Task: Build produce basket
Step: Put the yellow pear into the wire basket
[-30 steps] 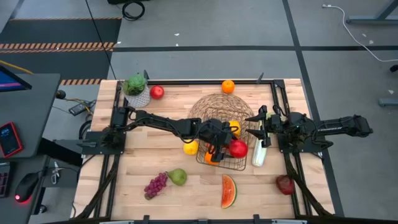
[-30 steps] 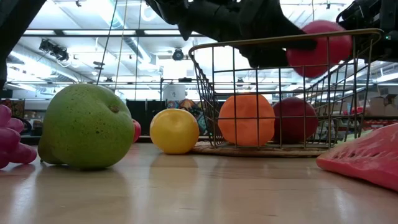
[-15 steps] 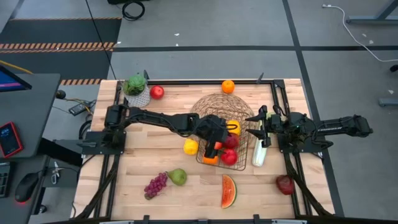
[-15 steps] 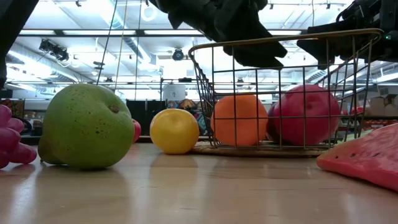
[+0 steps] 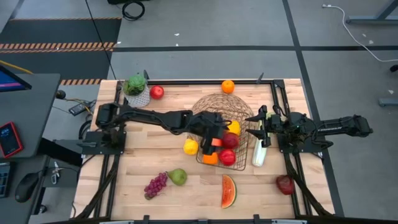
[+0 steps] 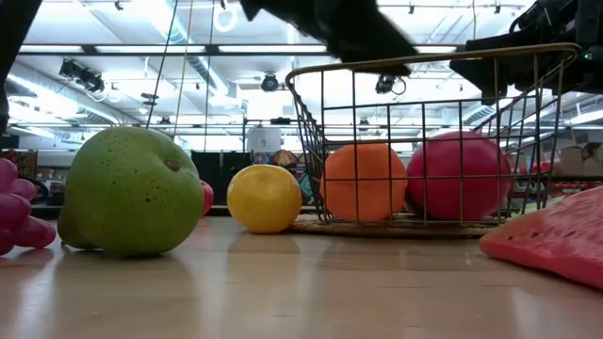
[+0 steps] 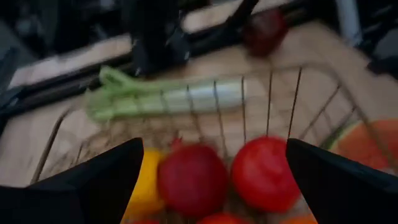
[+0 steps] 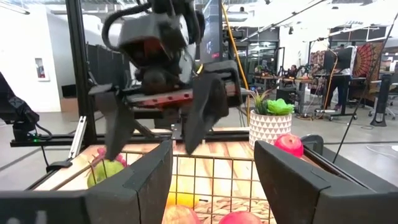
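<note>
**Apple dropped, left gripper spread over the basket**

High view: the left gripper [image 5: 214,132] hangs spread and empty over the basket [image 5: 219,102], which sits right of the desk [image 5: 168,112] centre; a second ago it carried the red apple [image 5: 227,157] now lying inside. The right gripper [image 5: 257,126] waits half open by the basket's right rim, beside the celery stalk [image 5: 259,153]. Pear [image 5: 178,177], grapes [image 5: 155,185] and watermelon slice [image 5: 228,191] lie along the near edge; bare boards remain at left.

Low view: the apple [image 6: 460,175] rests on the basket floor beside an orange [image 6: 364,182].
</note>
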`<act>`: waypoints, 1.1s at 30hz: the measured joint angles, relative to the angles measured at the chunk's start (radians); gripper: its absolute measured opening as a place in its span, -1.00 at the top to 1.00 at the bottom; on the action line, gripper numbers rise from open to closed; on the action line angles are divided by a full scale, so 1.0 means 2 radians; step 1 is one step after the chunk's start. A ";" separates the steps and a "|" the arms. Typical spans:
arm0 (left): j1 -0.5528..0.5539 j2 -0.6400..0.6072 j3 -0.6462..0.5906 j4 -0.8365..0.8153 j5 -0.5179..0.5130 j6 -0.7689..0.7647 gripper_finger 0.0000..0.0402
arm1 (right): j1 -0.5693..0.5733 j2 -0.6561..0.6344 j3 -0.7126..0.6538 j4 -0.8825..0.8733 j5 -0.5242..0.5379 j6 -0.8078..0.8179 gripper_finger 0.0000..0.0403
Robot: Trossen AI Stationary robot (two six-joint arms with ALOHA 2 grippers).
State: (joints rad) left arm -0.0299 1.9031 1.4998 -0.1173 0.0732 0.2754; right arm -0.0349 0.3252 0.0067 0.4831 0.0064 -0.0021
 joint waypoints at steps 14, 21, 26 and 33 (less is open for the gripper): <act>-0.031 -0.148 -0.191 0.079 -0.100 -0.020 -0.99 | 0.000 0.002 0.000 0.001 0.000 0.000 -0.15; -0.077 -0.213 -0.263 0.084 -0.205 -0.057 -0.99 | 0.000 0.002 0.000 0.001 0.000 0.000 -0.15; -0.101 -0.227 -0.296 0.036 -0.206 -0.129 -0.99 | 0.000 0.002 0.000 0.001 0.000 0.000 -0.15; -0.127 -0.217 -0.303 -0.075 -0.207 -0.257 -0.99 | 0.000 0.002 0.000 0.001 0.000 0.000 -0.15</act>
State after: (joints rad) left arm -0.2830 1.4681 0.8928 -0.2678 -0.3406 -0.2382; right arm -0.0353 0.3287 0.0063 0.4847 0.0067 -0.0021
